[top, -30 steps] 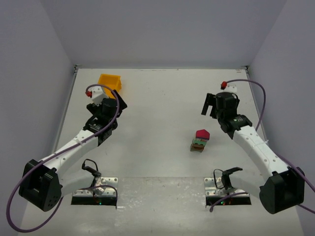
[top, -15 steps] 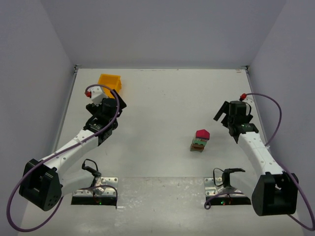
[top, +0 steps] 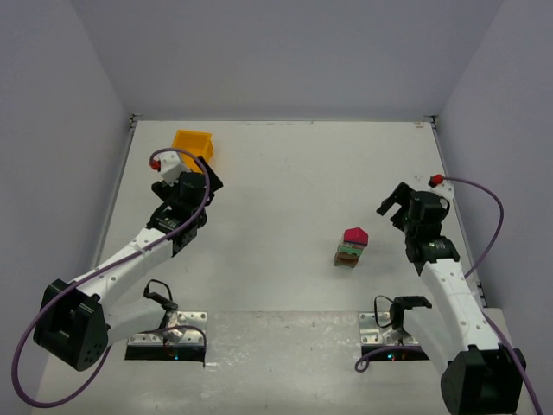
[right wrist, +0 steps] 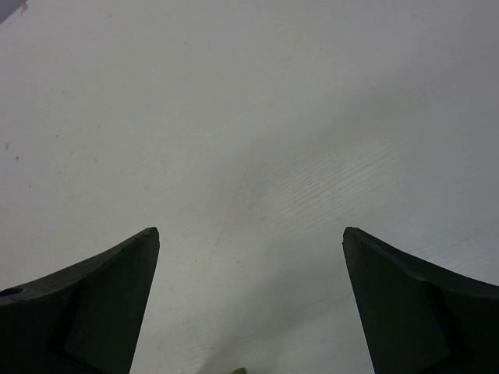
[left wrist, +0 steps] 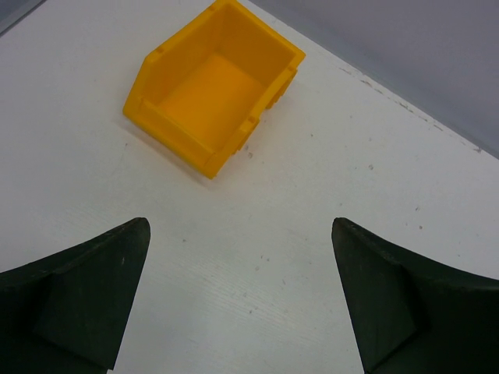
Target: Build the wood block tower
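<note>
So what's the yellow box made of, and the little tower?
The yellow box looks like plastic: it is one even bright colour, with smooth moulded walls and a rim. The little tower seems to be painted wood blocks in flat red, green and brown, but it is too small here to show any grain.

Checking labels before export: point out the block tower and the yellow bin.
tower (top: 355, 235), top view, on its red roof piece.
yellow bin (left wrist: 207, 89), left wrist view, on its bare inner floor.
</note>
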